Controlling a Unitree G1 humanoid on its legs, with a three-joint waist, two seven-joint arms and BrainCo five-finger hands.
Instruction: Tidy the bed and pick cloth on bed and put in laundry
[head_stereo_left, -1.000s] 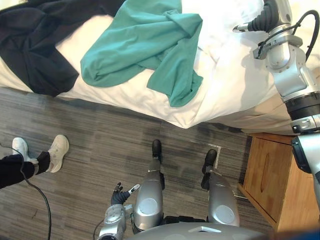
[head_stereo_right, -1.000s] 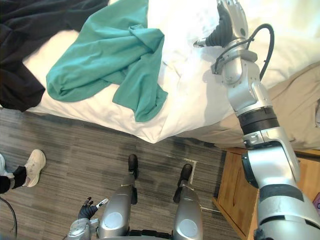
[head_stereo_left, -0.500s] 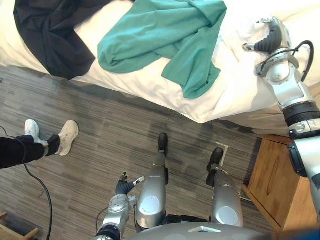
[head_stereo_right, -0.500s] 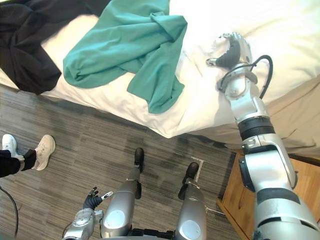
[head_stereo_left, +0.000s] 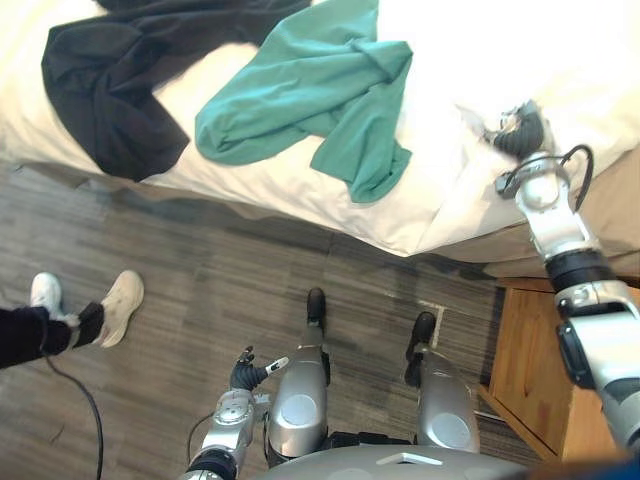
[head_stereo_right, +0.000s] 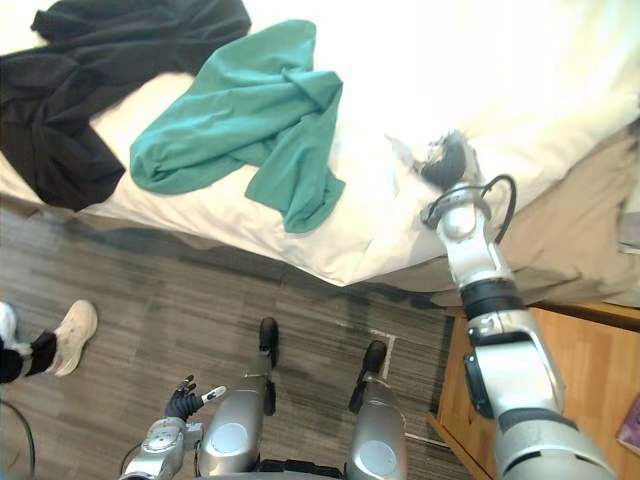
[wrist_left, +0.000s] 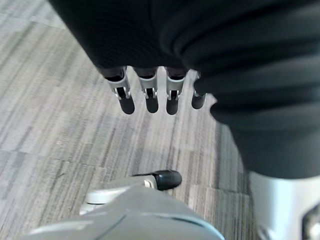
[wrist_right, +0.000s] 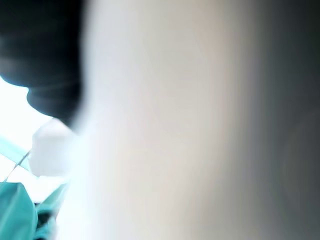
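Right robot hand (head_stereo_left: 518, 131) drew back, grip unclear; left robot hand (head_stereo_left: 244, 374) stayed open; one teal cloth (head_stereo_left: 300, 90), one black cloth (head_stereo_left: 110, 90)

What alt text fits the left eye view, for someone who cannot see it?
The robot's right hand rests on the white bed near its corner, right of a crumpled teal garment, with a black garment farther left. The left hand hangs low over the grey floor; a person's shoes show at the left edge.
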